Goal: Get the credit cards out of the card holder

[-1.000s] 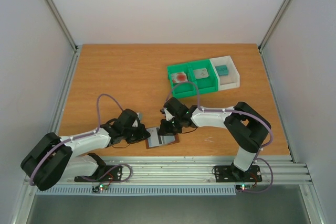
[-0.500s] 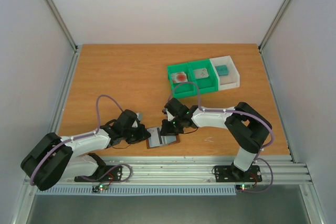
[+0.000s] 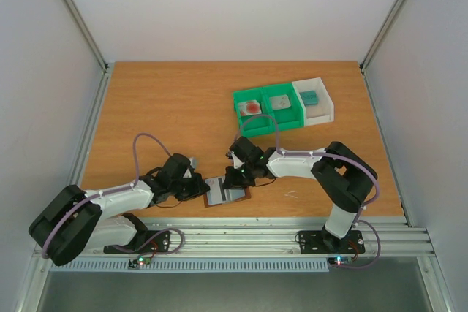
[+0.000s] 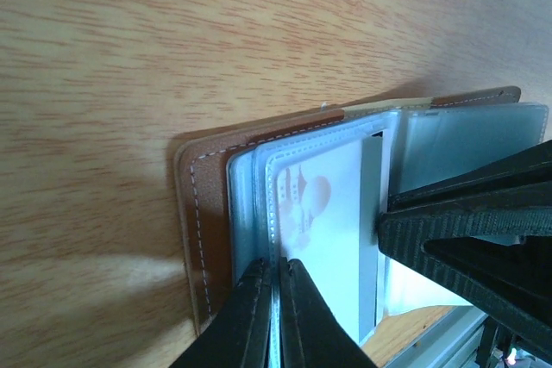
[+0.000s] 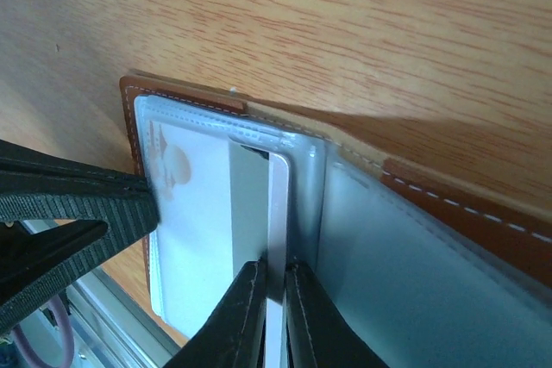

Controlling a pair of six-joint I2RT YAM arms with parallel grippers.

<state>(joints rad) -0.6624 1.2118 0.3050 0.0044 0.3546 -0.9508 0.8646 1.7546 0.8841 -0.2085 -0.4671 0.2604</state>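
Observation:
The brown card holder (image 3: 227,193) lies open near the table's front edge, grey-blue sleeves up. It also shows in the left wrist view (image 4: 207,187) and the right wrist view (image 5: 466,213). A pale credit card with a red blot (image 4: 323,213) sits in the left sleeve. My left gripper (image 3: 200,187) (image 4: 277,271) is shut on that sleeve's outer edge. My right gripper (image 3: 235,178) (image 5: 274,271) is shut on the pale card's inner edge (image 5: 278,204) at the sleeve's opening. Three more cards lie in trays: red-blot (image 3: 251,107), grey (image 3: 280,101), teal (image 3: 310,98).
A green two-compartment tray (image 3: 265,123) and a white tray (image 3: 326,100) stand side by side at the back right. The table's front edge and metal rail (image 3: 241,233) run just beyond the holder. The two grippers face each other across the holder, close together.

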